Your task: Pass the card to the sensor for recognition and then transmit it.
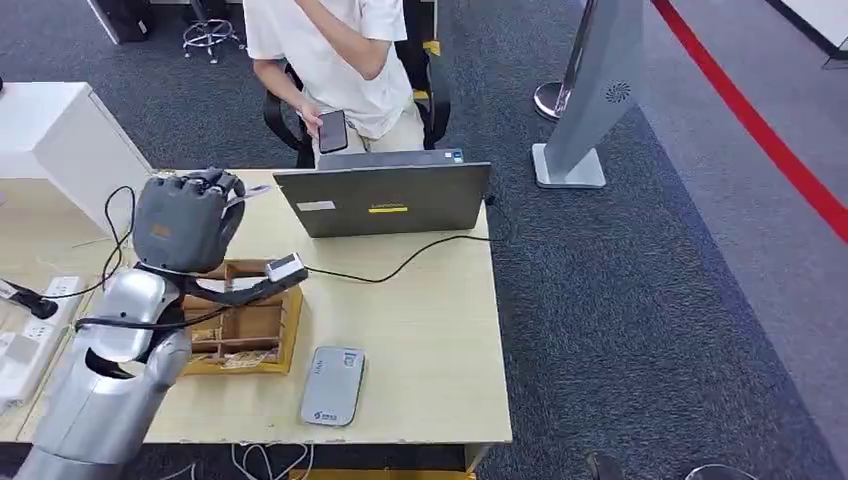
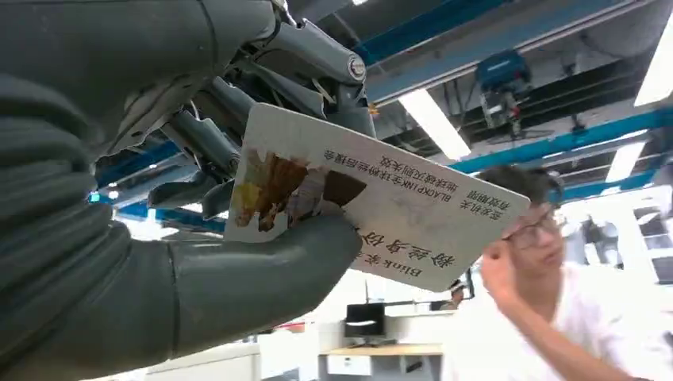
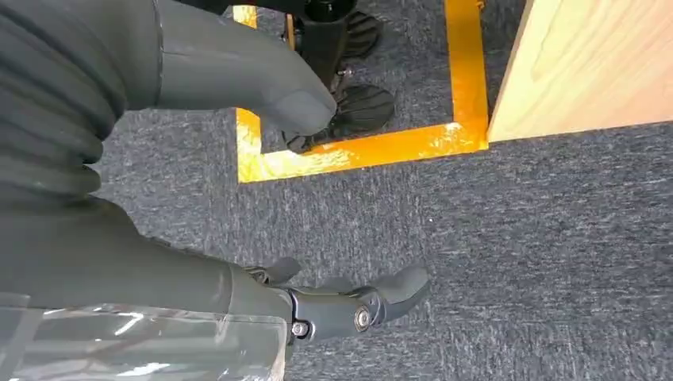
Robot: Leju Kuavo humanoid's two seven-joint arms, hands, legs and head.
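The left hand [image 1: 185,222] is raised above the far left part of the wooden table [image 1: 430,330] and holds the card [image 1: 252,193], whose edge projects from the fingers toward the laptop [image 1: 385,197]. In the left wrist view the left hand [image 2: 198,198] pinches the card [image 2: 397,206] between the thick thumb [image 2: 262,266] and the darker fingers [image 2: 206,143]; the card is white, with printed text and a brown picture at the held end. Below the raised hand stands a compartmented wooden tray [image 1: 250,330], and the small grey left wrist camera hangs over its far edge, with a black cable [image 1: 400,265] running from behind it toward the laptop. A flat grey device [image 1: 333,385] lies on the table just beside the tray, near the front edge. A person [image 1: 335,50] in a white shirt sits behind the laptop, holding a phone [image 1: 332,130]. The right hand [image 3: 238,198] hangs over grey carpet [image 3: 516,238] beside a table corner, holding nothing, its fingers apart.
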